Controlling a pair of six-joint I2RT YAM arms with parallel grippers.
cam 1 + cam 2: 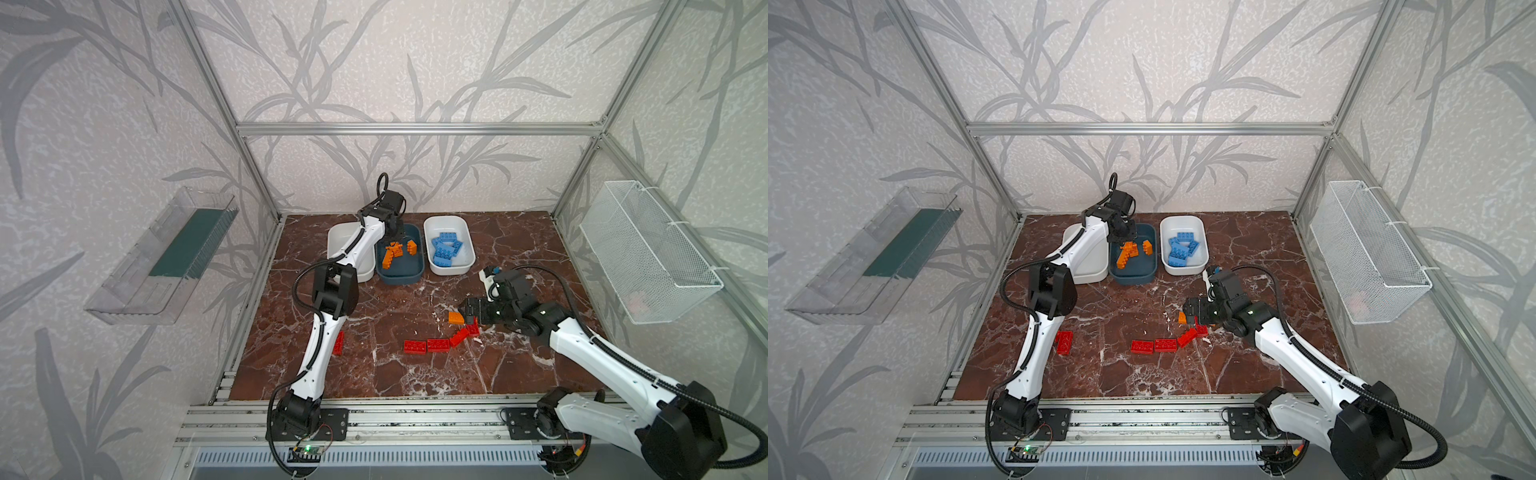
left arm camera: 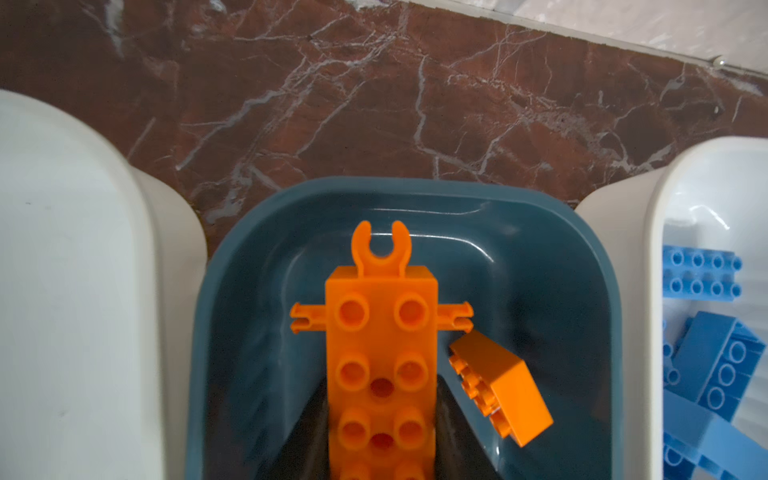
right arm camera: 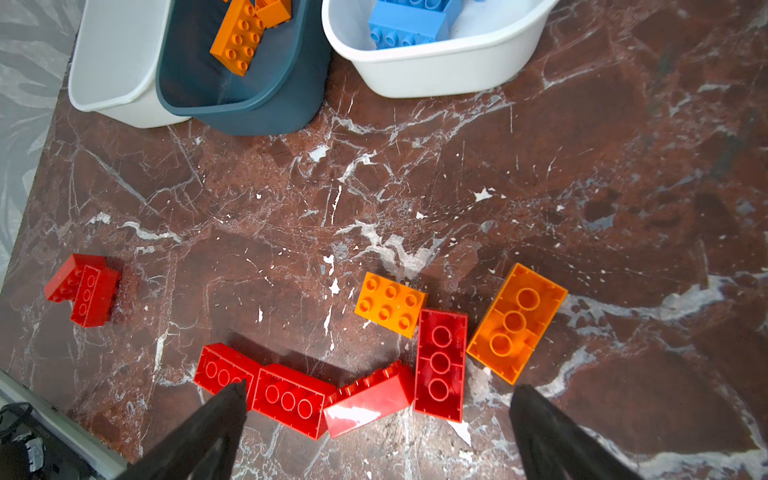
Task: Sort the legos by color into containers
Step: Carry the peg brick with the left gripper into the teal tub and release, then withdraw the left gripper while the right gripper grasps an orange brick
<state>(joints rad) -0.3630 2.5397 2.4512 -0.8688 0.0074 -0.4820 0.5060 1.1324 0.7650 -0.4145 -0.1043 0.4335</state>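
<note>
My left gripper [image 1: 395,241] [image 2: 380,386] hangs over the teal container [image 1: 399,276] [image 2: 582,291]. Its fingers press both sides of a long orange lego with side pegs [image 2: 380,332]; no gap shows. A smaller orange brick [image 2: 507,386] leans inside that tub. The white container [image 1: 451,270] to the right holds several blue legos [image 1: 446,249]. The left white container [image 1: 338,239] is partly hidden by the arm. My right gripper [image 1: 467,309] [image 3: 378,388] is open above a row of red legos [image 3: 291,399] and two orange ones [image 3: 390,304] [image 3: 516,322] on the table.
Two more red bricks [image 1: 338,343] [image 3: 83,289] lie beside the left arm. A white wire basket [image 1: 648,253] hangs on the right wall. A clear tray [image 1: 162,257] hangs on the left wall. Aluminium posts frame the marble table [image 1: 374,374].
</note>
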